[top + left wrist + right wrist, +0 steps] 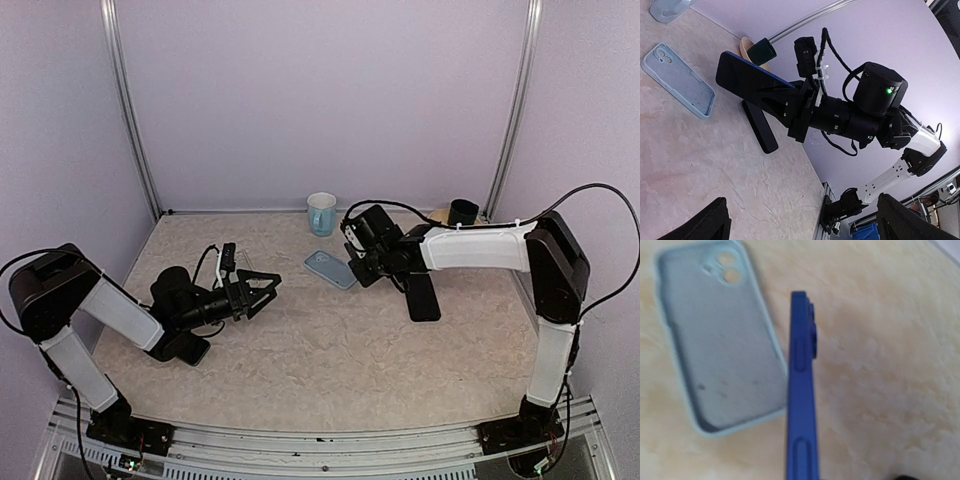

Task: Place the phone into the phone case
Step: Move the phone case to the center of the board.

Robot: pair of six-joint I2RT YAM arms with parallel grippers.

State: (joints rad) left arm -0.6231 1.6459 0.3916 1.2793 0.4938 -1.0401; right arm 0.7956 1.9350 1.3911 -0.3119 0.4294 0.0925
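The light blue phone case [330, 268] [720, 345] lies open side up on the table, camera holes toward the back. The blue phone [802, 390] [747, 75] hangs edge-on just right of and above the case [677, 80], its camera bump at the top. My right gripper [356, 258] [790, 107] is shut on the phone; its fingers are hidden in the right wrist view. My left gripper [268, 290] [807, 225] hovers well above the table at the left, open and with nothing between its fingers, pointing at the case.
A black flat slab [422, 297] [760, 125] lies on the table right of the case, under the right arm. A light blue mug [321, 213] stands at the back wall. A black cup [462, 212] and a tan bowl [746, 46] sit back right.
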